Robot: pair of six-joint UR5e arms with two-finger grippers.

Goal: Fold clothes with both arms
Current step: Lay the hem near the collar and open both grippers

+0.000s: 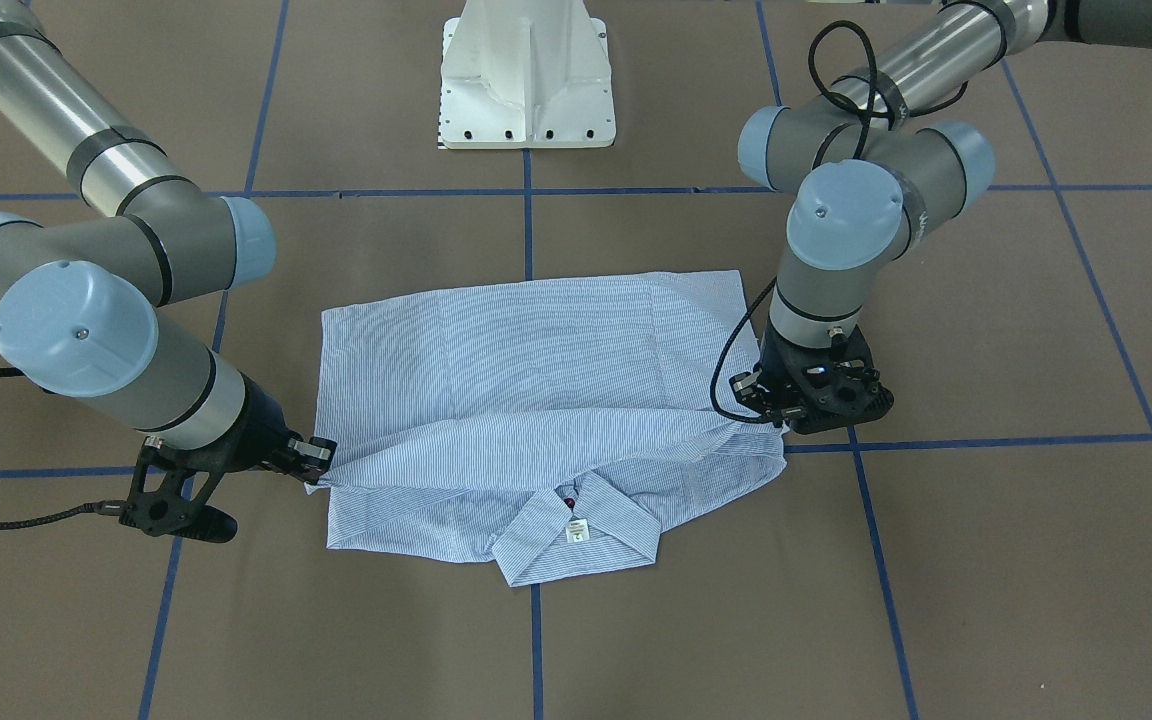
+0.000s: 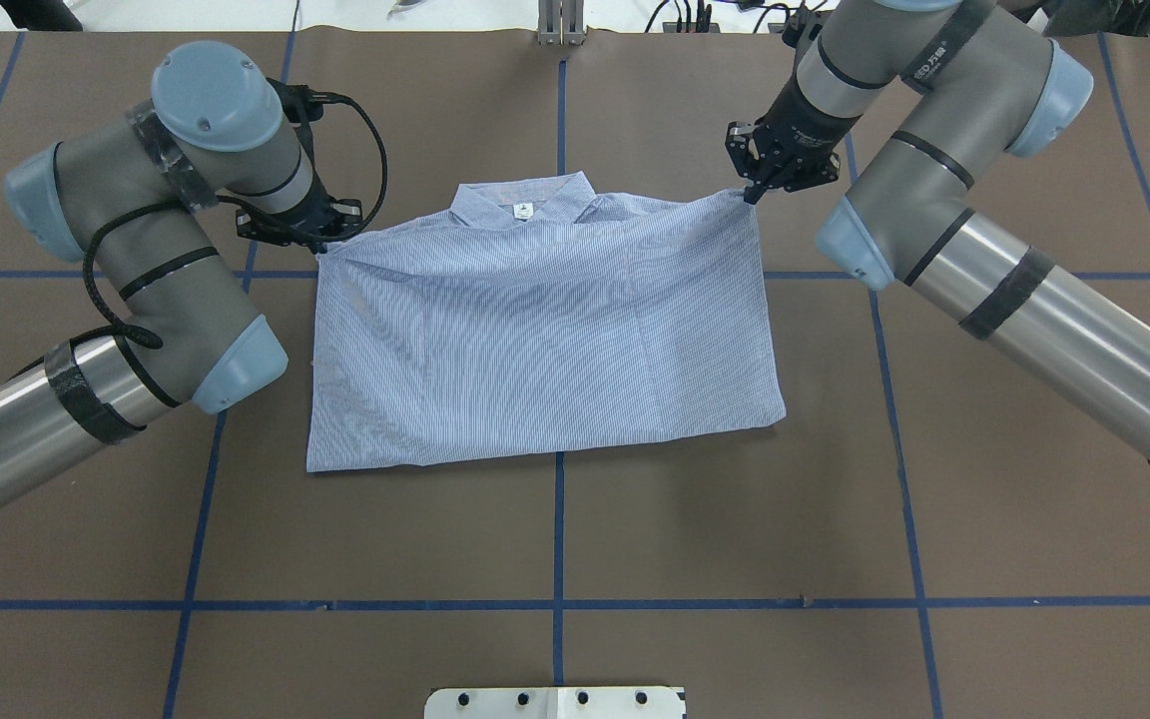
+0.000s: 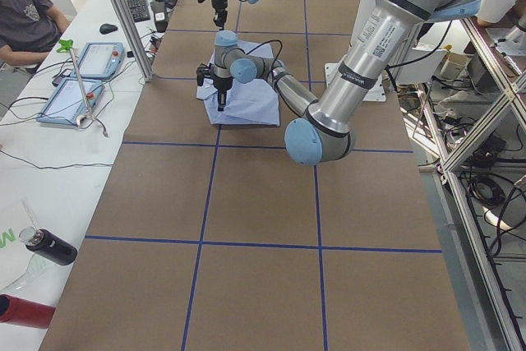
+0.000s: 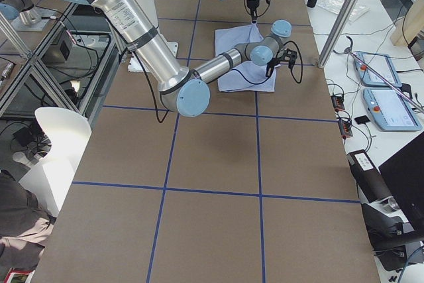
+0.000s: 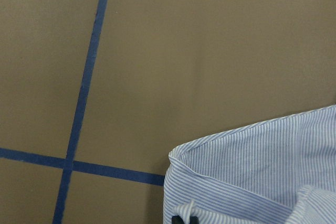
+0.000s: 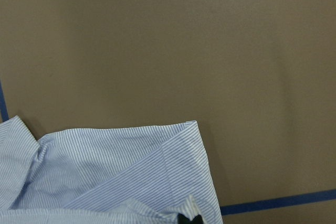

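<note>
left gripper (image 2: pixel 327 243) is clamped on the striped shirt (image 2: pixel 535 330) at one corner of its doubled-over edge, and right gripper (image 2: pixel 753 192) is clamped on the opposite corner. both corners are lifted slightly, so the edge is stretched in a line between the two grippers. the edge sits just short of the collar (image 2: pixel 523 203), which lies flat with the neck label (image 2: pixel 524 211) showing. the rest of the shirt lies flat, folded into a rectangle, at the middle of the brown table (image 2: pixel 575 529), across a blue tape line (image 2: pixel 559 519). the white pedestal base (image 1: pixel 526 75) stands well apart from the shirt.
</note>
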